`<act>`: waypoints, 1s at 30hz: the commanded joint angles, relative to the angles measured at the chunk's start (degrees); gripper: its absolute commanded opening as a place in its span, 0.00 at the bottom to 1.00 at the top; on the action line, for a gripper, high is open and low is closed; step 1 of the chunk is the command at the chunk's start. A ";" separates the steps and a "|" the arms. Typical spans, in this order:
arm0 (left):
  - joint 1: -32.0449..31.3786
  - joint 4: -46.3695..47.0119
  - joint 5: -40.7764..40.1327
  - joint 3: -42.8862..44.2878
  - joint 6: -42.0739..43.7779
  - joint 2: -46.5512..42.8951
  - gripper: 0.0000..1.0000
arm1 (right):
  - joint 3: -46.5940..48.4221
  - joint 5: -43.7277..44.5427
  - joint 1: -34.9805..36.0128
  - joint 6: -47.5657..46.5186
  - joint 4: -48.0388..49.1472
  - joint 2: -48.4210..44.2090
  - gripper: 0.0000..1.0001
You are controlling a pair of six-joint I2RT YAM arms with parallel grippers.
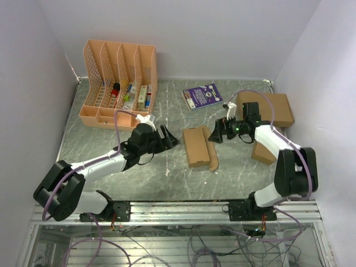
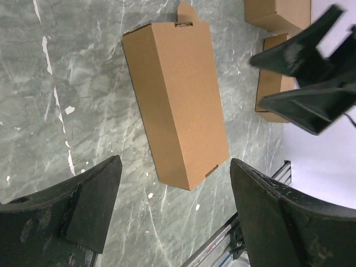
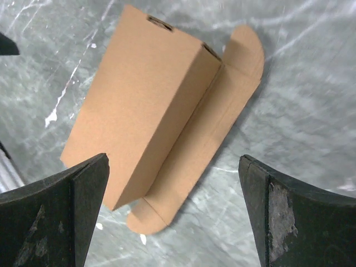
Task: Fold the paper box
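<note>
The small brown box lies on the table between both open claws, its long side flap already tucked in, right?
Not quite: the paper box lies between the open left gripper and right gripper, but its long flap is spread out on the table, as the right wrist view shows.

A: In the left wrist view the right gripper [image 2: 257, 79] is blurred, and the picture's edge cuts it off.
B: Yes. It half hides the second small carton [image 2: 275, 83]. Another brown box [image 2: 276, 14] is cut by the top edge.
A: From above, the small items [image 1: 128, 92] in the pink organizer [image 1: 119, 61] are too small to name.
B: The print on the purple booklet [image 1: 202, 95] also.
</note>
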 commanded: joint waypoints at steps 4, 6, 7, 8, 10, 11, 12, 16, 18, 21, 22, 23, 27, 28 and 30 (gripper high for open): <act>-0.41 8.64 -4.24 -7.64 -1.03 -10.10 0.90 | -10.35 -11.92 -0.31 -27.31 8.19 -19.70 1.00; -0.32 14.63 -5.92 -11.97 -1.79 -16.37 0.90 | -13.02 -16.08 -0.20 -34.26 9.37 -22.07 0.99; -0.27 18.20 -7.13 -14.25 -2.01 -19.27 0.92 | -13.02 -16.07 -0.05 -36.72 8.73 -22.15 0.98; -0.09 19.86 -8.57 -16.76 -2.57 -22.90 0.97 | -12.21 -15.32 0.24 -42.82 4.36 -21.11 0.92; 0.44 18.97 -9.58 -19.12 -4.11 -26.50 0.95 | -10.07 -11.04 1.25 -46.71 -0.45 -19.29 0.76; 0.57 17.41 -9.73 -19.62 -4.22 -27.86 0.95 | -9.06 -8.73 1.49 -46.98 -1.86 -18.10 0.61; 0.68 16.52 -8.96 -19.99 -3.63 -28.52 0.95 | -8.39 -6.62 1.65 -46.91 -2.66 -16.94 0.47; 0.69 15.80 -5.04 -20.17 -3.51 -24.98 0.98 | -8.37 -2.08 3.19 -49.57 -4.71 -14.16 0.15; 0.73 15.14 -3.16 -18.78 -2.81 -19.68 0.89 | -9.73 0.87 5.68 -51.31 -4.54 -13.25 0.09; 0.69 11.37 -0.93 -14.65 -0.05 -12.32 0.61 | -10.81 5.32 8.79 -52.11 -3.56 -11.64 0.03; 0.71 10.18 -0.86 -13.08 1.01 -10.45 0.53 | -10.80 5.90 9.31 -52.05 -3.36 -11.00 0.01; 0.75 9.49 -0.56 -11.93 2.04 -8.48 0.47 | -10.75 6.02 9.75 -51.93 -3.38 -10.39 0.00; 0.73 6.00 -1.75 -8.37 5.31 -5.02 0.36 | -10.94 5.71 12.70 -52.51 -4.29 -9.10 0.00; 0.69 5.07 -2.52 -8.16 5.73 -5.23 0.36 | -10.94 5.43 13.35 -52.83 -4.50 -8.99 0.00; 0.70 3.07 -4.09 -7.92 6.52 -6.81 0.35 | -11.00 3.57 14.21 -54.12 -5.41 -8.87 0.00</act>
